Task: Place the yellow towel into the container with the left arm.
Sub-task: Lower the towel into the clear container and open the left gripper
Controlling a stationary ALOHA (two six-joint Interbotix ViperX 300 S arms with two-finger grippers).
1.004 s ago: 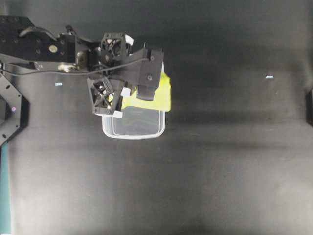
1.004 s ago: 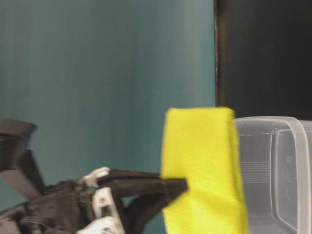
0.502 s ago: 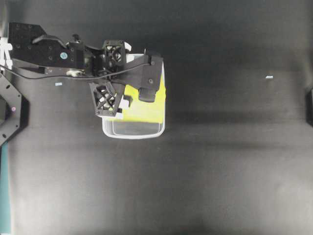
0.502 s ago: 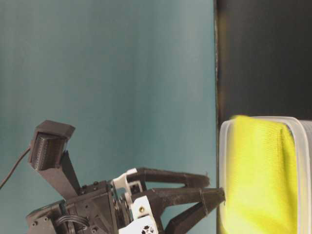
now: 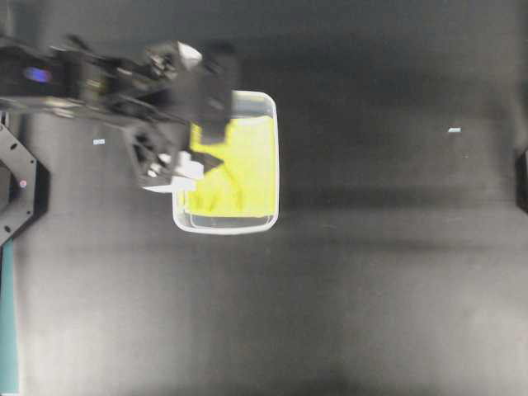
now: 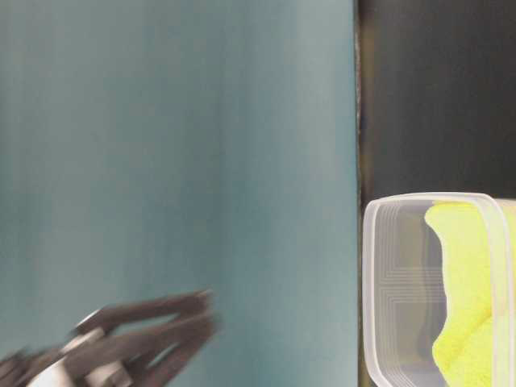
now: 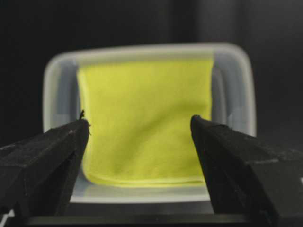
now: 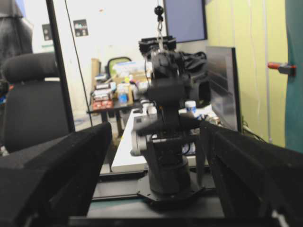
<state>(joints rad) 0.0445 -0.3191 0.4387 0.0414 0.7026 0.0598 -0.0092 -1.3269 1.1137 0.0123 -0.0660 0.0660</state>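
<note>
The yellow towel [image 5: 238, 165] lies inside the clear container [image 5: 224, 228], slumped and filling most of its opening. The table-level view shows the towel [image 6: 469, 298] behind the container's translucent wall [image 6: 389, 282]. My left gripper [image 5: 198, 153] is blurred with motion at the container's left side, open and holding nothing. In the left wrist view its fingers stand wide apart [image 7: 139, 122], with the towel [image 7: 147, 94] and the container's rim [image 7: 142, 196] seen between them, apart from both fingers. My right gripper [image 8: 156, 142] is open and empty, away from the container.
The black table surface [image 5: 371, 289] spreads to the right and front of the container. A small white mark [image 5: 454, 129] sits at the far right. The left arm's black links [image 5: 74, 82] stretch across the upper left. A teal wall [image 6: 177, 145] fills the table-level view.
The left gripper opened and let go of the towel, which dropped from above the rim into the container. The gripper then rose a little, still over the container's left side.
</note>
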